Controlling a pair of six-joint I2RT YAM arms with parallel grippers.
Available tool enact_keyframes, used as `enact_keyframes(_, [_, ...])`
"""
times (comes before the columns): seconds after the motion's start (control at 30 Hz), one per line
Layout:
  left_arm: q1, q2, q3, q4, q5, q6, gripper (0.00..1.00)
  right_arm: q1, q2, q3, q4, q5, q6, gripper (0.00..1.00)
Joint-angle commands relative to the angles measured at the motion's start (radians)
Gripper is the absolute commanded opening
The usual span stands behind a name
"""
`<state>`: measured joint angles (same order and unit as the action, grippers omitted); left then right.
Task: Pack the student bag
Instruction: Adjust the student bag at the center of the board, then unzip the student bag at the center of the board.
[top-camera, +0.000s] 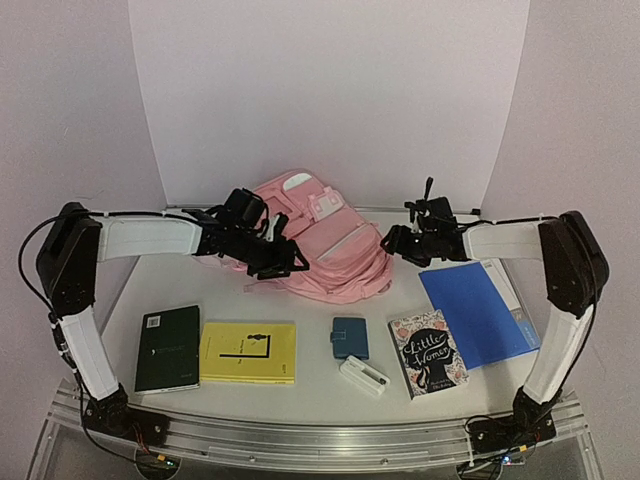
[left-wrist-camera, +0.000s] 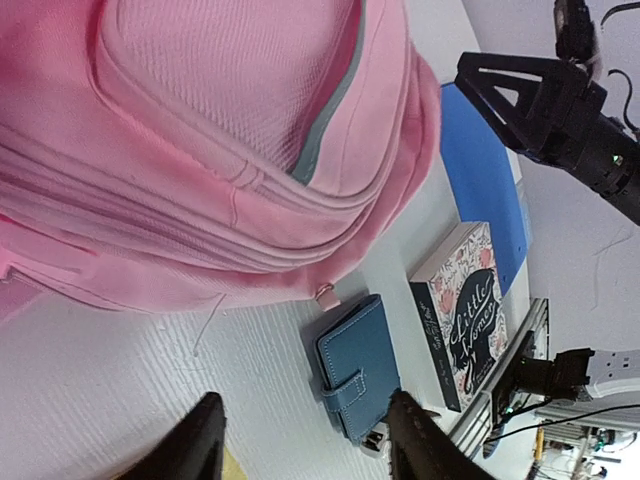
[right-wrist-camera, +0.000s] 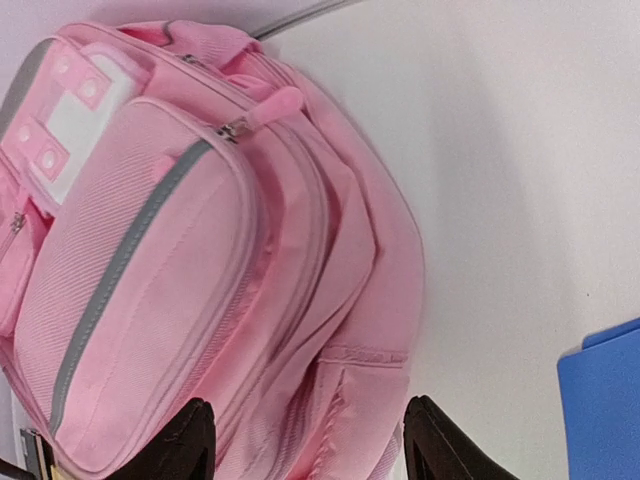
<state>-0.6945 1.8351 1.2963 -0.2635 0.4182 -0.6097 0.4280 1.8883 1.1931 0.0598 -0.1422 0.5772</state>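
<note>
at far centre, open, empty left gripper (left-wrist-camera: 305, 400) and right gripper (right-wrist-camera: 308, 403) flank the soft pink fabric backpack (top-camera: 325, 250).

The student bag (right-wrist-camera: 200, 280) is matt pink woven cloth, finely ribbed, with a smoother silver-grey strip (right-wrist-camera: 120, 270). The white surface (left-wrist-camera: 120, 380) looks matt and faintly grained. At six o'clock from the bag, the blue wallet (left-wrist-camera: 360, 365) looks like stitched, grained leather. At four o'clock, the blue folder (top-camera: 478, 310) seems smooth plastic. The left fingers (left-wrist-camera: 195, 445) are matt black plastic. The near rail (top-camera: 320, 437) is brushed metal.
</note>
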Motion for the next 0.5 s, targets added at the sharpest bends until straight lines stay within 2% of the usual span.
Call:
enact_keyframes(0.0, [0.053, -0.142, -0.029, -0.073, -0.115, -0.010, 0.65, 0.027, -0.172, -0.024, -0.060, 0.026, -0.091, 0.74])
enact_keyframes(0.1, [0.098, -0.174, -0.085, -0.087, -0.121, -0.018, 0.70, 0.086, -0.252, -0.062, -0.079, 0.040, -0.116, 0.80])
enact_keyframes(0.2, [0.157, -0.179, -0.133, -0.072, -0.084, -0.047, 0.70, 0.197, -0.278, -0.057, -0.110, 0.090, -0.152, 0.83])
enact_keyframes(0.3, [0.197, -0.181, -0.169, -0.042, -0.067, -0.085, 0.67, 0.298, -0.250, -0.024, -0.130, 0.129, -0.180, 0.79])
enact_keyframes(0.47, [0.207, -0.173, -0.213, 0.075, -0.019, -0.144, 0.61, 0.391, -0.112, 0.082, -0.164, 0.187, -0.216, 0.69])
